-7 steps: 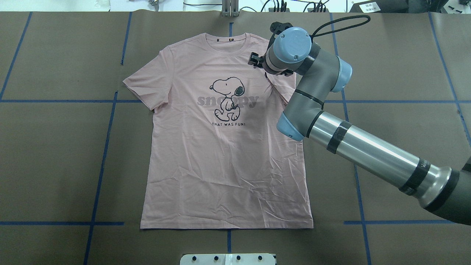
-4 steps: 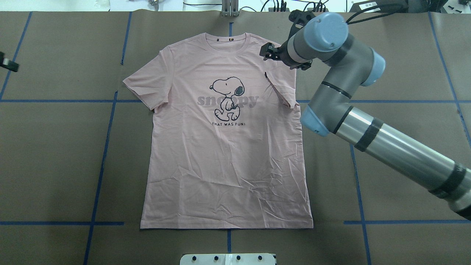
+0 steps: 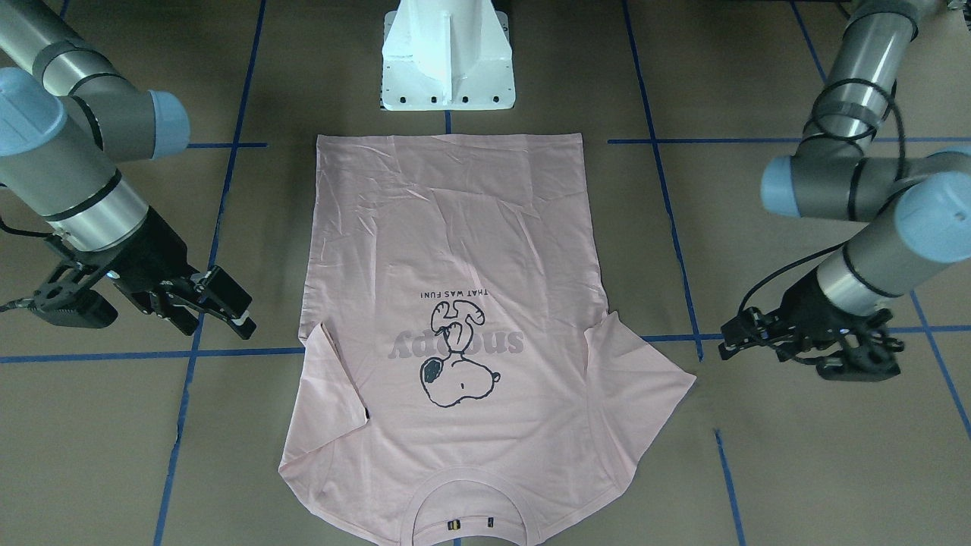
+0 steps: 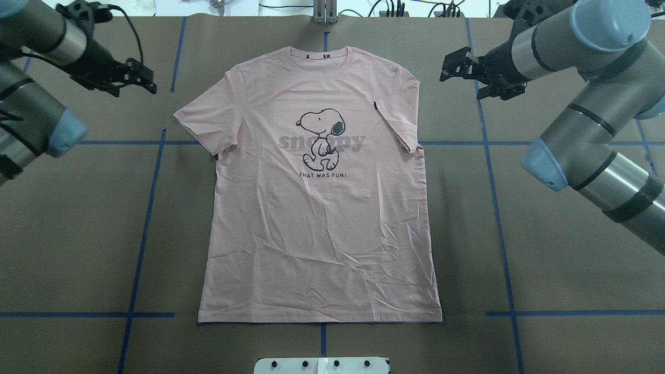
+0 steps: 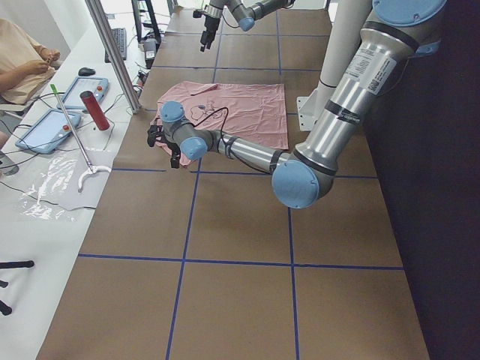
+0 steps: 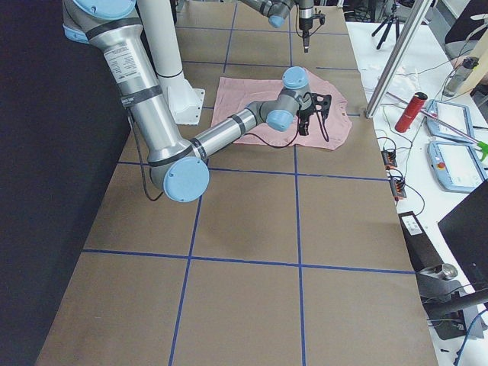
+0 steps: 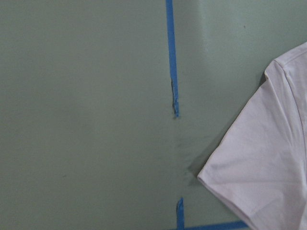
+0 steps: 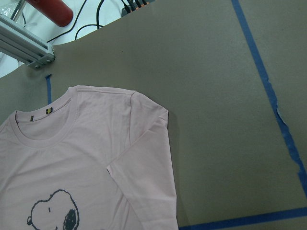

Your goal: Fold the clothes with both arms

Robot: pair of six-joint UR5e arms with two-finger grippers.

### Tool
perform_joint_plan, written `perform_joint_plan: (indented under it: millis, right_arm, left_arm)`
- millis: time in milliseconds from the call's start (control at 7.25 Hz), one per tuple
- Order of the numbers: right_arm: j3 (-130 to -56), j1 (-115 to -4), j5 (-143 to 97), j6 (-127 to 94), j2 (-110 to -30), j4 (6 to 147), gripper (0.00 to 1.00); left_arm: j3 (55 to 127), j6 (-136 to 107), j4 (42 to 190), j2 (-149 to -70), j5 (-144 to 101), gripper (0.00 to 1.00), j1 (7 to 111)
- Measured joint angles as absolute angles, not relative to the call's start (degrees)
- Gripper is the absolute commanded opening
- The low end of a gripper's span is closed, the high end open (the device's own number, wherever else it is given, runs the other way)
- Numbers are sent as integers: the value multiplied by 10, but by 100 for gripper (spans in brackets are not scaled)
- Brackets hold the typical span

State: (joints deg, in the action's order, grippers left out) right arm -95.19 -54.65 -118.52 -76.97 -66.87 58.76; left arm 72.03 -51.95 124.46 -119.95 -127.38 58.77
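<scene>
The light pink T-shirt (image 4: 322,218) lies flat on the brown table, Snoopy print up, collar at the far edge. Its sleeve on my right side (image 4: 397,127) is folded in over the chest; the other sleeve (image 4: 200,122) is spread out. My left gripper (image 4: 148,80) is open and empty, above the table beside the spread sleeve. My right gripper (image 4: 448,67) is open and empty, off the shirt beside its shoulder. In the front-facing view the shirt (image 3: 455,250) lies between the right gripper (image 3: 239,315) and the left gripper (image 3: 727,341). The wrist views show shirt parts (image 7: 264,163) (image 8: 86,158) but no fingers.
The white pedestal base (image 3: 447,53) stands at the hem side of the shirt. Blue tape lines (image 4: 150,208) grid the table. An aluminium post (image 4: 324,13) stands at the far edge. A side bench holds a red cylinder (image 5: 95,110) and tablets, with an operator (image 5: 22,60) seated there.
My right gripper has drawn back to the right, off the shirt's shoulder, leaving the sleeve folded over. My left arm has come into view at the upper left.
</scene>
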Motion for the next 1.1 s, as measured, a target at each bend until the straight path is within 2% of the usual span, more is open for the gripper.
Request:
perform_joint_plan:
  millis: [276,414,689,965,1103]
  right_arm:
    - [-974,-548,-1185,-770,-692,587,100]
    - [-977,-548,-1185,-771,-697,587,100]
    - [-981,-548,-1183,-771,-700,586,100]
    - [-983,-548,-1183,-771,-701,587,100]
    - [-982,-548,-1183,-771,-701,587,100]
  left_arm:
    - [672,-552,1295,-1220,-1232,65,548]
    - [667,-556,1300,-1220,-1219,64,535]
    - [664,-557,1304,-1219,-1189,54,524]
    - [662,-556,1304,-1219,-1181,50,521]
    - [662,-555,1304,-1219,-1180,42,521]
